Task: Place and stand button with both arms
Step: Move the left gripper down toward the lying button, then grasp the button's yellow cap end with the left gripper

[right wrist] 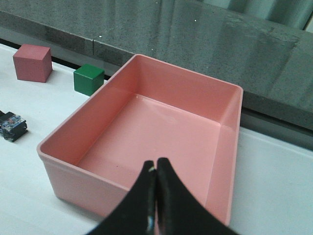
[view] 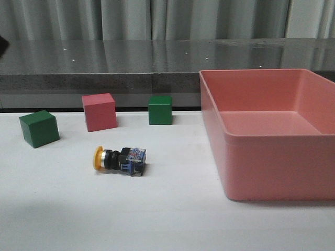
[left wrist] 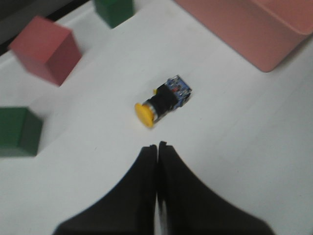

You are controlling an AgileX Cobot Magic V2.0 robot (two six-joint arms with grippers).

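Observation:
The button (view: 120,159) lies on its side on the white table, yellow cap to the left, blue-grey base to the right. It also shows in the left wrist view (left wrist: 163,100), and its base shows at the edge of the right wrist view (right wrist: 11,126). My left gripper (left wrist: 157,146) is shut and empty, hanging above the table a short way from the yellow cap. My right gripper (right wrist: 156,163) is shut and empty, above the pink bin (right wrist: 142,137). Only a dark bit of my left arm shows in the front view, at the left edge.
The large pink bin (view: 272,136) stands at the right. A pink cube (view: 99,112) and two green cubes (view: 38,128) (view: 159,110) stand behind the button. A dark ledge and curtain run along the back.

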